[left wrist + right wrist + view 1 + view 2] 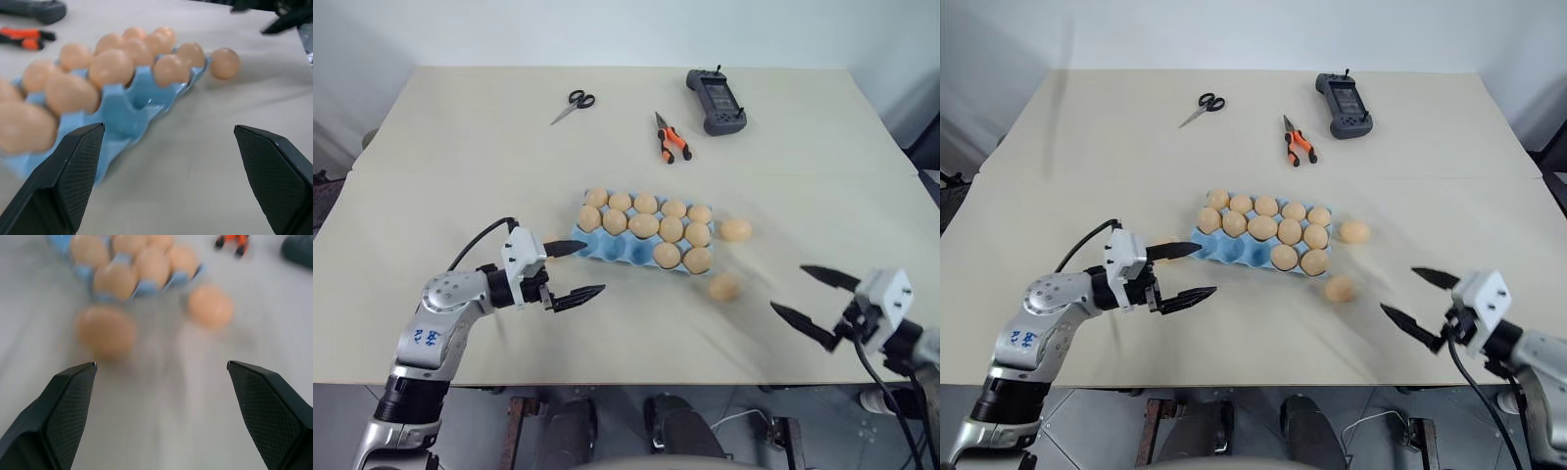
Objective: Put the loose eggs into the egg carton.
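**A:** Where does the egg carton (607, 247) sit?

**B:** Mid-table (460, 157), light blue, its back two rows full of eggs and the near row holding two at its right end, three cups bare on the left.

**A:** And the loose eggs?

**B:** Three lie on the table, one partly hidden behind the left gripper. One egg (735, 229) rests just off the carton's right end, at three o'clock. Another egg (724, 287) lies at about five o'clock from the carton, near its front right corner and apart from it.

**A:** The arms?

**B:** The left gripper (577, 269) hovers at the carton's front left corner, at about eight o'clock, its fingers spread wide and empty, one fingertip reaching the carton's left edge. The right gripper (819, 302) hangs at four o'clock, well clear of the eggs, fingers likewise wide apart, holding nothing.

**A:** Anything else?

**B:** At the far side, toward twelve o'clock: scissors (574, 104), orange-handled pliers (671, 139) and a dark handheld controller (716, 101).
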You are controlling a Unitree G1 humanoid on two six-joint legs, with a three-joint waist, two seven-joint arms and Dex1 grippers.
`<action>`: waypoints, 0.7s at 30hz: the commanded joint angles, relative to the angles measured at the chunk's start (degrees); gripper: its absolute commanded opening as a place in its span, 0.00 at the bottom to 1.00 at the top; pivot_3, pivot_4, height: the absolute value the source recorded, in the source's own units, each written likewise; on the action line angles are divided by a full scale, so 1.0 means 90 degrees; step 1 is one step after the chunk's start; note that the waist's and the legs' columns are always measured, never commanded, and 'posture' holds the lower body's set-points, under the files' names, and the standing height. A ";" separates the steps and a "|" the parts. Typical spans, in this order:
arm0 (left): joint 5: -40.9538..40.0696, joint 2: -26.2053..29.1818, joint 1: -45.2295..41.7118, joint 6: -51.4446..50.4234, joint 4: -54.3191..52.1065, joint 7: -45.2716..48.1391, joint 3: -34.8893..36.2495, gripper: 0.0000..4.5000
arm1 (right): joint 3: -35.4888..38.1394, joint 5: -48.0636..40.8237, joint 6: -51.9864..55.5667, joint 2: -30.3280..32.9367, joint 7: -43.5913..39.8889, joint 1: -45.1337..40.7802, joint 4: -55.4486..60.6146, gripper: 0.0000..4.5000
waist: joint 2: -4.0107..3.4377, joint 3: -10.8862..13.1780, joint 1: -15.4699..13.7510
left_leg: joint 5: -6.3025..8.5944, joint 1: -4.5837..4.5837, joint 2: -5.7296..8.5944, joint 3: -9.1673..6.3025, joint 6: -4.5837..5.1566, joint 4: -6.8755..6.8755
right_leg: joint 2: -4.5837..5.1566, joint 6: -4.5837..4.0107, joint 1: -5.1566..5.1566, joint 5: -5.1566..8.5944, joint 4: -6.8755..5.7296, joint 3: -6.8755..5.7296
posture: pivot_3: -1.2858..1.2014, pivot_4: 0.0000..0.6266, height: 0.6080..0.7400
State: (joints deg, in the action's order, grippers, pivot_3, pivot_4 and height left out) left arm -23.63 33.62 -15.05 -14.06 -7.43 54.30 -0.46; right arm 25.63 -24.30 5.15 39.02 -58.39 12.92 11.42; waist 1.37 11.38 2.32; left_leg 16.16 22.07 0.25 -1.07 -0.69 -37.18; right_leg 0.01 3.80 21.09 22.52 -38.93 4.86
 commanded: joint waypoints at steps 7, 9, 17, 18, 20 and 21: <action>0.0020 0.0063 -0.0289 0.0219 0.0274 0.0322 0.0089 1.00 | -0.0678 0.0228 0.0205 0.0170 0.0257 -0.0449 0.0090 0.99 | 0.0005 0.0003 0.0122 | -0.0004 -0.0078 0.0000 0.0004 0.0005 0.0009 | 0.0002 0.0008 -0.0082 -0.0008 0.0023 0.0012 | 0.52 0.24 1.00; 0.0018 0.0053 -0.0223 0.0198 0.0192 0.0297 0.0100 1.00 | -0.1124 0.0320 0.0701 0.0278 0.0326 -0.0788 0.0113 0.99 | 0.0005 0.0003 0.0103 | -0.0004 -0.0076 0.0000 0.0003 0.0005 0.0009 | 0.0002 0.0008 -0.0078 -0.0008 0.0023 0.0012 | 0.52 0.24 1.00; -0.0035 0.0142 0.0171 0.0106 -0.0198 0.0159 0.0299 1.00 | -0.2228 0.0632 0.0957 0.0112 0.0328 -0.2004 -0.0457 0.99 | 0.0005 0.0003 0.0068 | 0.0005 -0.0049 0.0000 -0.0001 0.0008 0.0011 | 0.0007 0.0010 -0.0058 -0.0008 0.0043 0.0004 | 0.52 0.24 1.00; -0.0038 0.0153 0.0201 0.0102 -0.0228 0.0141 0.0318 1.00 | -0.2322 0.0631 0.0951 0.0089 0.0292 -0.2097 -0.0522 0.99 | 0.0005 0.0003 0.0068 | 0.0007 -0.0049 0.0000 -0.0001 0.0009 0.0012 | 0.0009 0.0010 -0.0058 -0.0008 0.0044 0.0003 | 0.52 0.24 1.00; -0.0033 0.0164 0.0246 0.0096 -0.0275 0.0097 0.0363 1.00 | -0.2483 0.0618 0.0950 0.0032 0.0252 -0.2259 -0.0622 0.99 | 0.0005 0.0003 0.0051 | 0.0008 -0.0048 -0.0001 -0.0003 0.0009 0.0015 | 0.0009 0.0010 -0.0058 -0.0008 0.0045 0.0000 | 0.52 0.24 1.00; -0.0030 0.0168 0.0260 0.0096 -0.0290 0.0084 0.0377 1.00 | -0.2526 0.0611 0.0950 0.0020 0.0247 -0.2301 -0.0653 0.91 | 0.0005 0.0003 0.0044 | 0.0008 -0.0048 0.0000 -0.0003 0.0008 0.0015 | 0.0009 0.0010 -0.0057 -0.0008 0.0045 -0.0001 | 0.52 0.24 1.00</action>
State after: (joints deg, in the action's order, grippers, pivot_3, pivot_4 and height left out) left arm -23.19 34.72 -12.82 -13.35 -7.49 55.37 1.76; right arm 2.83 -18.85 14.04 39.58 -55.62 -7.28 5.15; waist 1.42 11.41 2.71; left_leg 16.24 21.65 0.24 -1.10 -0.61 -37.04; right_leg 0.09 3.88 20.58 22.45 -38.51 4.85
